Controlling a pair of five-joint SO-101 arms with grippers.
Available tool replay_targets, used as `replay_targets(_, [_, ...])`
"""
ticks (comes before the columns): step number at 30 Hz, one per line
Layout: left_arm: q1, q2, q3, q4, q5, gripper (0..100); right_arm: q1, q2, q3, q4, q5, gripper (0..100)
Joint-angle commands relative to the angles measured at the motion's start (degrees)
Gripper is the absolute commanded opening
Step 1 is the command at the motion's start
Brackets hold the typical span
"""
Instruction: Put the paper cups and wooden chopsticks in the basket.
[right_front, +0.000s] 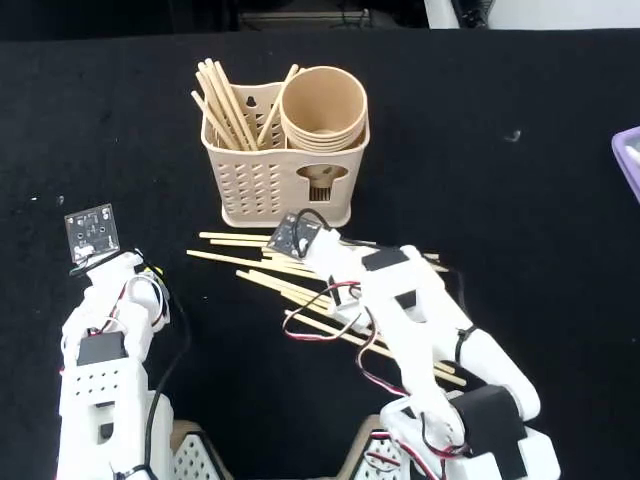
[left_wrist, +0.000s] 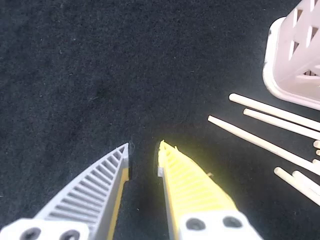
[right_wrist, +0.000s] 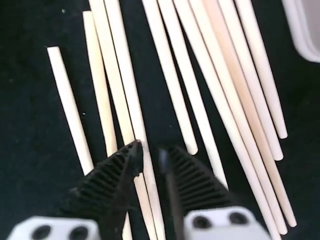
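While the stack of paper cups (right_front: 323, 105) sat upright in the right compartment of the basket (right_front: 275, 185), a bundle of wooden chopsticks (right_front: 225, 105) leaned in its left compartment, tips out over the rim. More chopsticks were loose: the scattered chopsticks (right_front: 240, 260) lay flat on the counter (right_front: 500, 200) just in front of the basket, roughly parallel, fanning toward the right arm's base.

Right gripper (right_wrist: 149, 149): low over the scattered chopsticks (right_wrist: 172, 75). Its black fingers (right_wrist: 112, 175) stood narrowly apart. One stick ran through the gap, with a dark sliver showing beside it, so it was not clamped. A basket corner (right_wrist: 305, 30) was near.

Right arm (right_front: 420, 310): stretched from the near right of the counter toward the basket front, lying over part of the stick pile.

Left gripper (left_wrist: 143, 146): over bare black counter, beside the ends of the scattered chopsticks (left_wrist: 270, 145) and apart from the basket (left_wrist: 295, 60). One grey and one yellow finger (left_wrist: 185, 185) were slightly apart, with nothing between.

Left arm (right_front: 105, 350): at the near left, well apart from the basket.

Purple object (right_front: 628, 160): at the far right edge of the counter.
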Motion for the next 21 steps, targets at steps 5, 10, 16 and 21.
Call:
replay_targets(5, [0.2, -0.7, -0.5, -1.0, -0.4, 11, 4.2, -0.4, 1.0, -0.7, -0.8, 7.4])
replay_targets(10, [0.2, -0.7, -0.5, -1.0, -0.4, 11, 4.2, -7.5, 6.3, -4.0, -0.7, 7.5])
replay_targets(16, [0.3, -0.7, -0.5, -1.0, -0.4, 11, 2.7, -21.8, 15.3, -5.6, -2.1, 9.6])
replay_targets(21, [0.3, -0.7, -0.5, -1.0, -0.4, 11, 1.8, -19.4, 14.3, -3.5, -1.9, 12.3])
